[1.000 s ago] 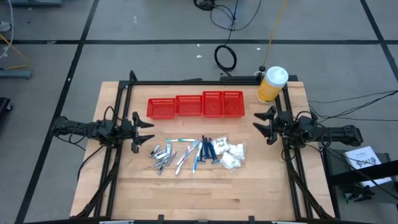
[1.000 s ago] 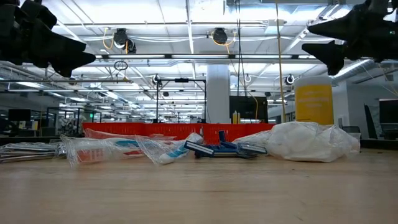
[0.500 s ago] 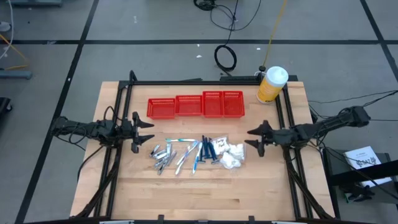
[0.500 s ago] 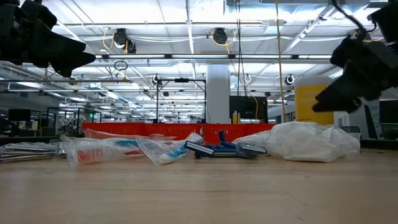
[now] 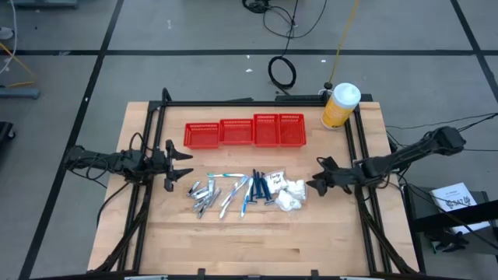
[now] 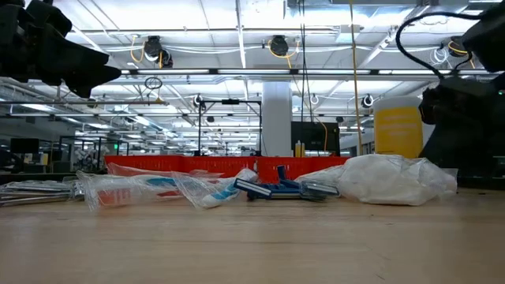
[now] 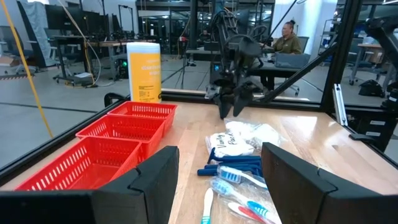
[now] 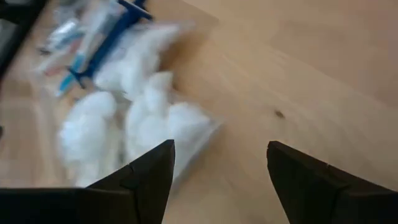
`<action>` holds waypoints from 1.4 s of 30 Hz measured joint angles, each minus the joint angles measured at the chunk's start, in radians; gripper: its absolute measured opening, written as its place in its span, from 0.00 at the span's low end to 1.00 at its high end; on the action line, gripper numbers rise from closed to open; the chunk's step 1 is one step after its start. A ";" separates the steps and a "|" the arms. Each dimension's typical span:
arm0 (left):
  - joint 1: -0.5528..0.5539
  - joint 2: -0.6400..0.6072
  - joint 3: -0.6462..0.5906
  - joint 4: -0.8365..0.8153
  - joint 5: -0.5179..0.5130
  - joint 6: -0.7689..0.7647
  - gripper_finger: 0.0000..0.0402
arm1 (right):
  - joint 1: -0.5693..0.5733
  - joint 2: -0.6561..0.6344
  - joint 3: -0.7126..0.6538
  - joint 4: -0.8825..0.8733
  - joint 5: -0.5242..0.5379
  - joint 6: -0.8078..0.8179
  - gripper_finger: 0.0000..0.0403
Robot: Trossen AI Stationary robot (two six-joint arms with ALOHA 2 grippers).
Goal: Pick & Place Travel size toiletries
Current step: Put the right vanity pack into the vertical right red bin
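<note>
Two arms, one pile between them. Right gripper (image 5: 315, 180) sits low, just beside the white packets (image 5: 290, 194), jaws spread wide and empty; in its wrist view the packets (image 8: 124, 124) lie off to the left, past the left finger. Packets lie toward table centre from it, at the pile's right end. They are crumpled and roughly round, no clear long axis, so approach angle matters little.

Left gripper (image 5: 177, 165) hovers near the pile's other end, jaws parted and empty, beside the tubes (image 5: 201, 194), which lie roughly end-on to it, slanted.

Sticks (image 5: 253, 190) in mid-pile run mostly front-to-back, fanned out, some overlapping.

Red baskets (image 5: 244, 133) stand in a row behind the pile, apart from it.

Judgement: right arm is nearer the packets; next move likely a short reach and close on them.
</note>
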 joint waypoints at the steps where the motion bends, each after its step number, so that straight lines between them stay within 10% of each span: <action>1: 0.000 0.000 0.000 0.000 0.000 0.000 0.56 | 0.000 0.015 0.000 0.006 0.000 0.013 0.60; 16: 0.000 0.000 0.000 0.002 0.000 0.000 0.56 | 0.000 0.263 0.005 0.258 -0.047 -0.029 0.58; 32: 0.000 0.000 0.000 0.003 0.000 0.000 0.56 | 0.000 0.272 0.003 0.371 -0.081 -0.042 0.03; 42: 0.000 0.000 0.000 0.003 0.000 0.000 0.56 | -0.031 0.172 0.003 0.641 -0.044 -0.204 0.01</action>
